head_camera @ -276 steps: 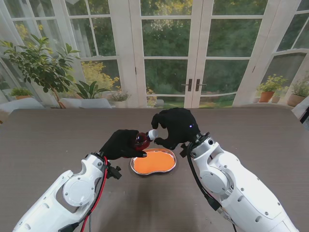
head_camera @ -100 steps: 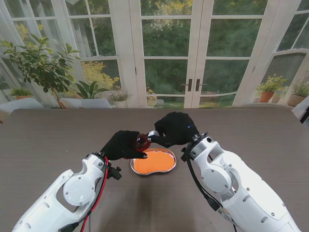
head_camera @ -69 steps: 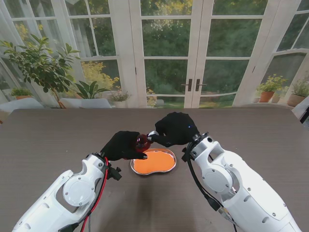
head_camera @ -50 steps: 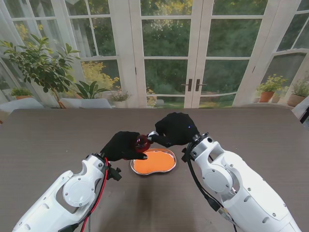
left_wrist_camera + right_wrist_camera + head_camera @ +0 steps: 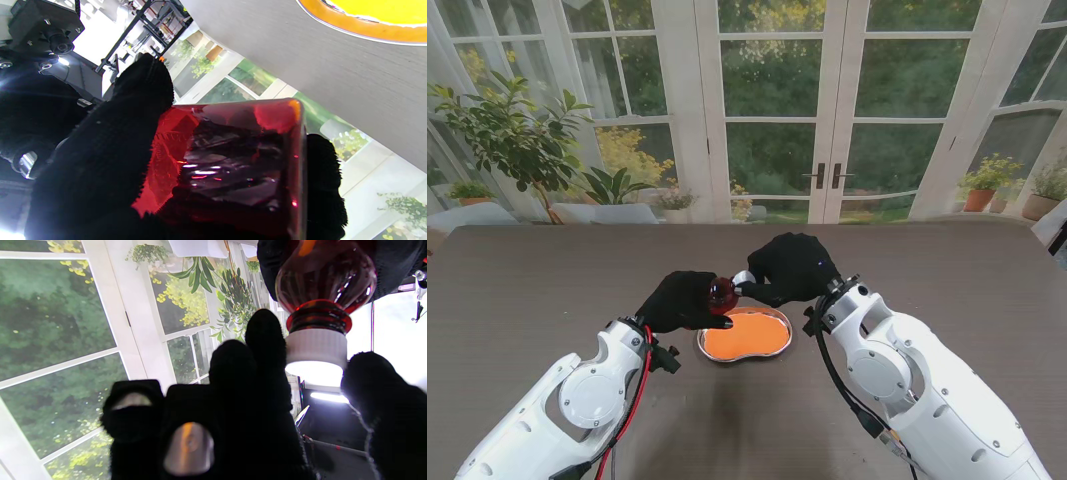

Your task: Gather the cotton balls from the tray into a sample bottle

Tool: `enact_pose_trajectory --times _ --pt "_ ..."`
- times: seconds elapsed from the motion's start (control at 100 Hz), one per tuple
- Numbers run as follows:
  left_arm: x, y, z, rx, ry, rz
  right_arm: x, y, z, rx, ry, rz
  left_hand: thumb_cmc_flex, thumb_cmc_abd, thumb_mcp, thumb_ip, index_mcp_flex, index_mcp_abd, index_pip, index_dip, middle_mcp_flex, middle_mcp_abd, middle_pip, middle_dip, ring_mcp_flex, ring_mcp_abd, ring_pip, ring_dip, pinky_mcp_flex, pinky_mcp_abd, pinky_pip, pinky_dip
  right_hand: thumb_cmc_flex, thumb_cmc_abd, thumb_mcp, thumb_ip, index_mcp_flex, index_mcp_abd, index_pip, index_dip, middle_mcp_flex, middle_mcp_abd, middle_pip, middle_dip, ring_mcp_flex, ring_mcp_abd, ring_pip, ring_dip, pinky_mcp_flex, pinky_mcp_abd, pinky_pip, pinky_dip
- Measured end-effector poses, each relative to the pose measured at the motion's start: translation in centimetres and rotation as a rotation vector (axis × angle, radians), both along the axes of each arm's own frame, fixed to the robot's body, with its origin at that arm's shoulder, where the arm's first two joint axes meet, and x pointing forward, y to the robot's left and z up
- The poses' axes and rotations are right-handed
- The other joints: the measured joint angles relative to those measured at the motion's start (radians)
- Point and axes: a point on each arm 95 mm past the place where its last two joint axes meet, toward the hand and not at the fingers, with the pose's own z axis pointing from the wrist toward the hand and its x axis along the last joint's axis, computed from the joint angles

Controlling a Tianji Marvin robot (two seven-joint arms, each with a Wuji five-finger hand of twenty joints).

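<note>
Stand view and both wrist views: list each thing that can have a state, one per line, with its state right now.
Bottle: red, held off the table, tipped toward the right hand, cap on.
Cap: white, on the bottle's neck, between right fingertips.
Tray: on the table, orange inside, no cotton balls visible.
Left hand: shut on the bottle.
Right hand: fingers closed around the cap.

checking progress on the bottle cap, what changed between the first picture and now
The right hand came down and closed in on the sample bottle, bringing its fingers around the white cap, which was already on the bottle's neck; the right wrist view shows the cap seated there between the fingers. The left hand kept its grip on the bottle in about the same spot, and the tray stayed put.
</note>
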Motion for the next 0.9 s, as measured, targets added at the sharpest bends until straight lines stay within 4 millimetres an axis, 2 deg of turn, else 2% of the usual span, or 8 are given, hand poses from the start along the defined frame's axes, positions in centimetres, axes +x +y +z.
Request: enact_pose_trajectory --times 0.12,0.23,0.47,0.64,0.8,0.9 --pt "0.0 0.0 0.0 -0.001 -0.001 0.001 0.0 0.0 0.0 -0.003 -0.006 -0.002 0.0 0.0 0.0 0.0 0.0 0.0 0.0 0.0 0.0 0.0 0.0 0.0 0.0 0.0 0.0 0.0 0.0 0.0 0.0 0.0 0.002 -0.035 0.001 0.001 -0.001 0.0 -0.001 0.0 -0.001 0.0 0.0 0.0 0.0 0.0 -0.001 0.0 0.0 0.0 0.0 0.0" --pt "0.0 0.0 0.0 -0.002 -0.001 0.003 0.0 0.0 0.0 -0.02 -0.008 -0.003 0.0 0.0 0.0 0.0 0.0 0.0 0.0 0.0 0.0 0.0 0.0 0.0 0.0 0.0 0.0 0.0 0.0 0.0 0.0 0.0 0.004 -0.071 0.003 0.001 -0.044 0.0 -0.023 0.0 -0.036 -0.002 -0.011 -0.003 -0.011 -0.002 -0.019 -0.002 -0.014 0.0 0.0 0.0" --pt "0.1 0.0 0.2 -0.003 -0.003 0.006 -0.1 -0.2 0.0 -0.044 0.001 -0.006 0.0 0.0 0.0 0.0 0.0 0.0 0.0 0.0 0.0 0.0 0.0 0.0 0.0 0.001 0.0 0.0 0.0 0.001 0.0 0.0 -0.043 -0.084 0.003 0.002 -0.187 0.02 -0.099 -0.002 -0.087 -0.013 -0.022 -0.004 -0.012 -0.023 -0.044 -0.017 -0.039 0.0 0.0 0.0" --pt "0.1 0.0 0.2 -0.002 -0.002 0.005 -0.1 -0.4 0.3 -0.05 0.002 -0.014 0.0 0.0 0.0 0.0 0.0 0.0 0.0 0.0 0.0 0.0 0.0 0.0 0.0 0.001 0.0 0.0 0.0 0.001 0.0 0.0 -0.057 -0.099 0.001 0.002 -0.322 0.059 -0.139 -0.037 -0.166 -0.014 -0.026 -0.015 -0.012 -0.039 -0.09 -0.041 -0.068 -0.001 0.0 0.0" --pt "0.1 0.1 0.2 -0.002 -0.002 0.005 -0.1 -0.8 0.9 -0.045 -0.01 -0.025 0.0 0.0 0.0 0.0 0.0 0.0 0.0 0.0 0.0 0.0 0.0 0.0 0.0 0.001 0.0 0.0 0.0 0.001 0.0 0.0 -0.069 -0.19 0.018 0.002 -0.493 0.069 -0.145 -0.063 -0.279 -0.014 -0.032 -0.042 -0.012 -0.041 -0.167 -0.086 -0.099 -0.012 -0.007 0.003" --pt "0.1 0.0 0.2 -0.001 -0.002 0.004 -0.1 -1.1 1.3 -0.029 -0.033 -0.026 0.0 0.0 0.0 0.0 0.0 0.0 0.0 0.0 0.0 0.0 0.0 0.0 0.0 0.001 0.0 0.0 0.0 0.001 0.0 0.0 -0.067 -0.286 0.078 0.002 -0.518 0.05 -0.107 -0.063 -0.318 -0.015 -0.034 -0.062 -0.012 -0.049 -0.199 -0.101 -0.11 -0.012 -0.007 0.014"
